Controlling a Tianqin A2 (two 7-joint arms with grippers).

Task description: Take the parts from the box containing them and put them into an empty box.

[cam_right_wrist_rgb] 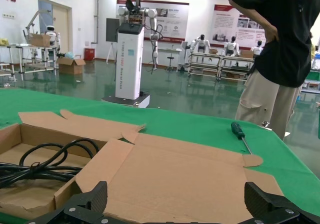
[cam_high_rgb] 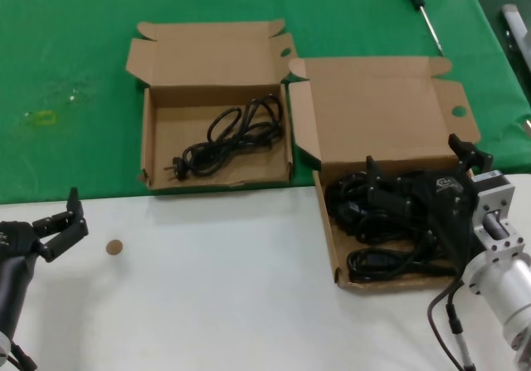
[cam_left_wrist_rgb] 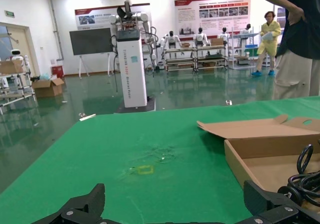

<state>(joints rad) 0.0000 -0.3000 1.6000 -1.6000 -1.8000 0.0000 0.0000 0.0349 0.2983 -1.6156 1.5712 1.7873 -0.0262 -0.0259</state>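
Nearest, bottom right of the head view: right gripper (cam_high_rgb: 415, 187), fingers spread, low over tangled black power cords (cam_high_rgb: 383, 222) in the tall-lidded box (cam_high_rgb: 377, 109). Left gripper (cam_high_rgb: 60, 222) open too, idle above white tabletop (cam_high_rgb: 224, 271) near a small brown disc (cam_high_rgb: 114, 246). Behind, green cloth (cam_high_rgb: 75, 56) under the shorter-lidded box (cam_high_rgb: 217, 56), one cord (cam_high_rgb: 232, 139) inside, and a green-handled screwdriver (cam_high_rgb: 423, 10) beyond. Only in wrist views: a hall with white robots (cam_left_wrist_rgb: 131, 48), wall posters, a standing person (cam_right_wrist_rgb: 280, 58).
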